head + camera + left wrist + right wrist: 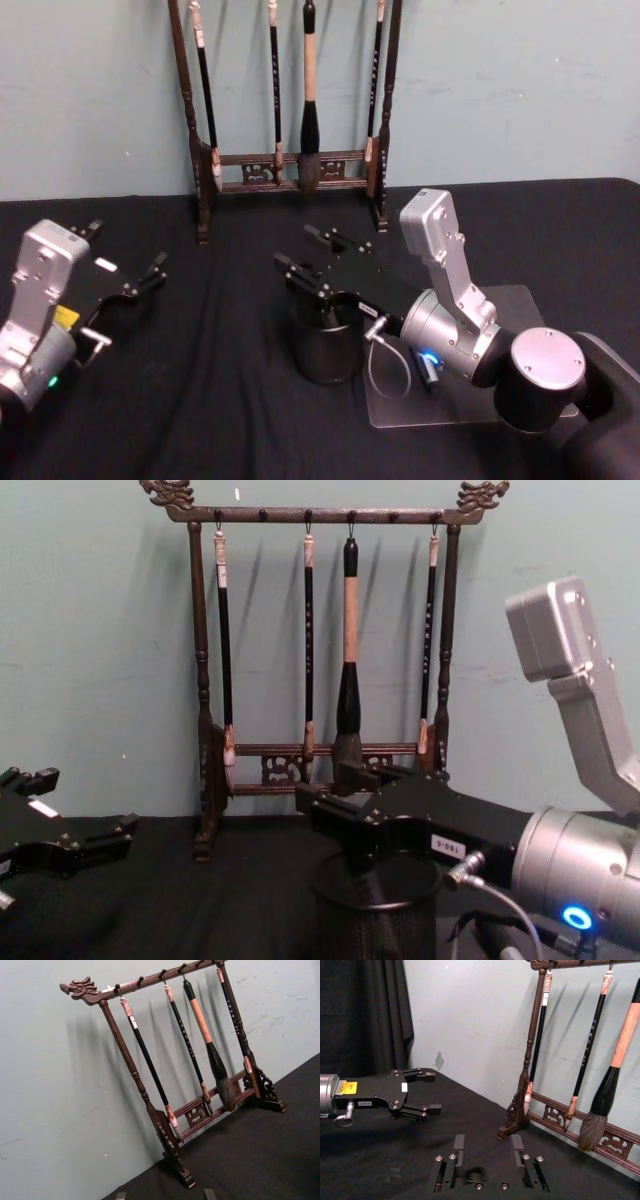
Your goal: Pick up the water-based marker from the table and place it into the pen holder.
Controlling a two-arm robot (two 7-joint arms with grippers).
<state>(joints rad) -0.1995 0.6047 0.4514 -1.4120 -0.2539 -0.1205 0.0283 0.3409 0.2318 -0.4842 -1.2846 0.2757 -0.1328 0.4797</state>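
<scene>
In the head view the pen holder [322,350] stands on the table [200,410] just toward 6 o'clock from centre. The right gripper [294,245] reaches in from 4 o'clock, its body directly over the cup's mouth. Its fingers are spread, point toward 10 o'clock, and have nothing between them. That placement suits dropping something straight down into the cup. I cannot make out the water-based marker on the dark cloth, on the grey mat [515,300] at 4 o'clock, or in the claw. My guess is that it sits inside the cup, under the gripper. The left gripper [130,245] rests at 9 o'clock, well clear and spread open. The brush rack [290,170] stands at 12 o'clock.

The left wrist view adds the brush rack's [200,1110] dragon end and hanging brushes against the wall. The two tips of the left gripper [165,1195] show apart at 6 o'clock.

The right wrist view confirms what the head view only suggests. The right gripper's [487,1142] two fingers stand parallel and apart, with an empty gap. It also shows the left gripper [432,1091] at 9 o'clock, open and idle.

The chest view gives the height. The right gripper [325,800] hangs just above the rim of the pen holder [375,920]. The mesh is too dark to show any contents. The left gripper [85,800] lies at 8 o'clock.
</scene>
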